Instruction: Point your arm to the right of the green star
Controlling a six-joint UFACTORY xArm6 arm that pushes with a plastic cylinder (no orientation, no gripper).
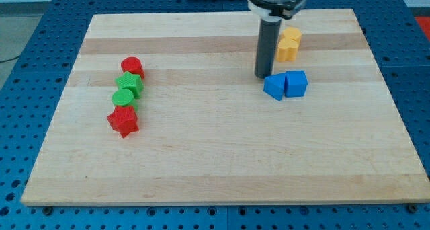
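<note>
The green star [130,84] lies at the view's left in a column of blocks, below a red cylinder [132,66] and above a round green block [123,97] and a red star [123,122]. My tip [263,76] rests on the board far to the right of the green star, just above and left of a blue block [274,87]. The rod rises from there to the view's top.
A blue cube [296,83] sits against the other blue block's right side. Two yellow blocks [291,35] [287,50] lie just right of the rod. The wooden board [215,163] lies on a blue perforated table.
</note>
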